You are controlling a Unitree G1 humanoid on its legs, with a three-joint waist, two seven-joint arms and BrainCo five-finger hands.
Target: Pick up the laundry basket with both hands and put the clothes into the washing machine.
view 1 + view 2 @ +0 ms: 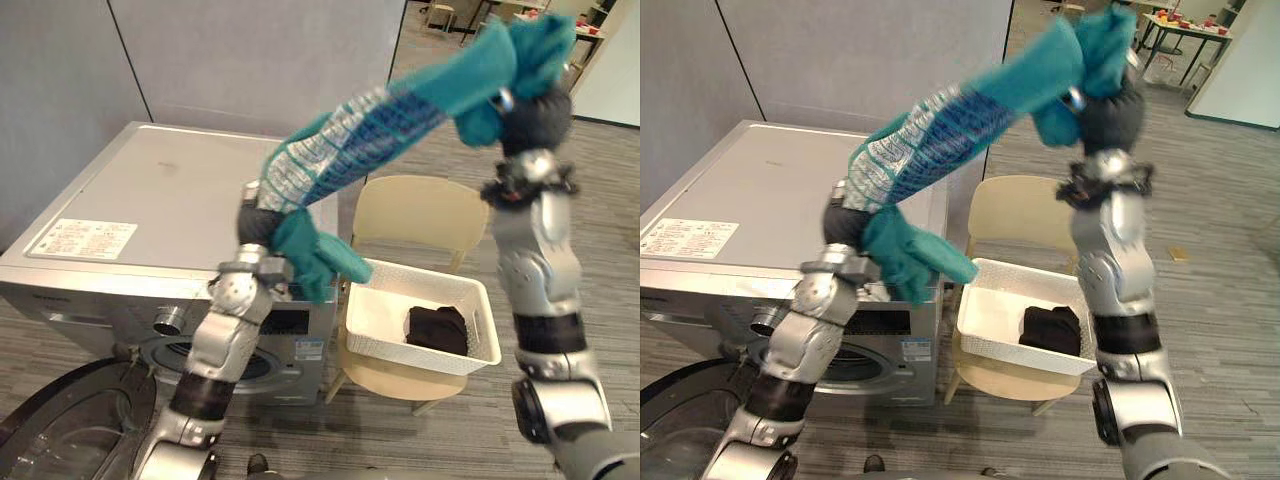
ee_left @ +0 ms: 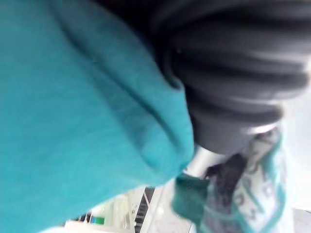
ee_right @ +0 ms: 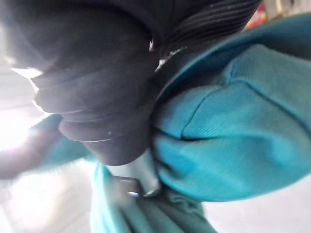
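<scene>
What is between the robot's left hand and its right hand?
A teal garment with a blue-and-white patterned middle stretches from the left hand up to the right hand, held in the air. Both eye views show it.

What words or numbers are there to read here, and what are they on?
White label on top of the washer: lines of print, too small to read.
Small sticker on the washer's front: too small to read.
Patterned part of the garment: blurred, no letters can be made out.
Nothing here can be quoted.
</scene>
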